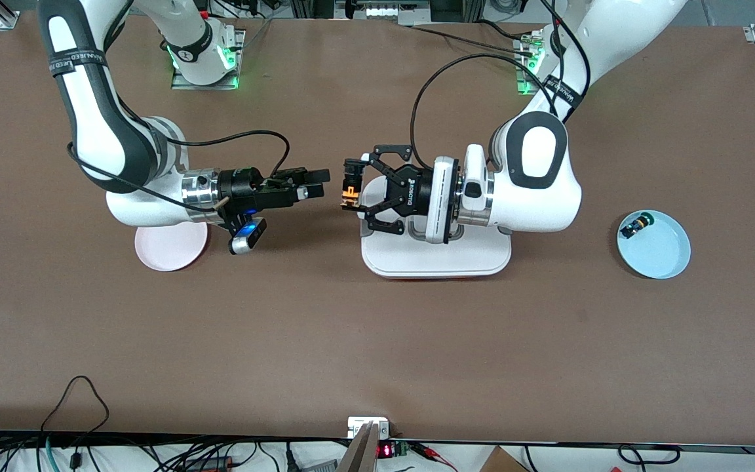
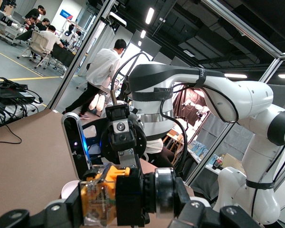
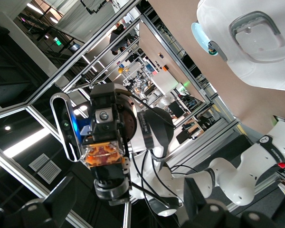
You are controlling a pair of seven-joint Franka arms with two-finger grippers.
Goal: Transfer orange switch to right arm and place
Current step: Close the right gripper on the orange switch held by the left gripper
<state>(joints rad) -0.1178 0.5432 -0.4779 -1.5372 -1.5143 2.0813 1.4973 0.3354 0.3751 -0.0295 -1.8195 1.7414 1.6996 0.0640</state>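
- Here, aloft between the two arms: the orange switch (image 1: 350, 190), pinched by the left gripper (image 1: 356, 188) above the brown table (image 1: 377, 341), over the edge of the white tray (image 1: 435, 259) on the side toward the right arm's end.
- Clamped on the switch's black barrel and orange-tan block, fingers turned sideways toward the right gripper (image 1: 317, 183); in the left wrist view, the same part (image 2: 121, 194) squeezed close between that gripper's (image 2: 128, 202) own fingers.
- Facing it, level and just short of the switch, apart from it: the right gripper, jaws parted and holding nothing.
- In the right wrist view, the switch (image 3: 103, 155) straight ahead of the right gripper (image 3: 128, 209), centred between its spread fingers (image 3: 47, 209).
- Below the right arm's wrist, on the table: a pink plate (image 1: 171, 246), partly covered by the arm.
- Well away from the left gripper, toward the left arm's end of the table: a light blue plate (image 1: 660, 252) carrying a small green-capped switch (image 1: 635, 226) near its rim.
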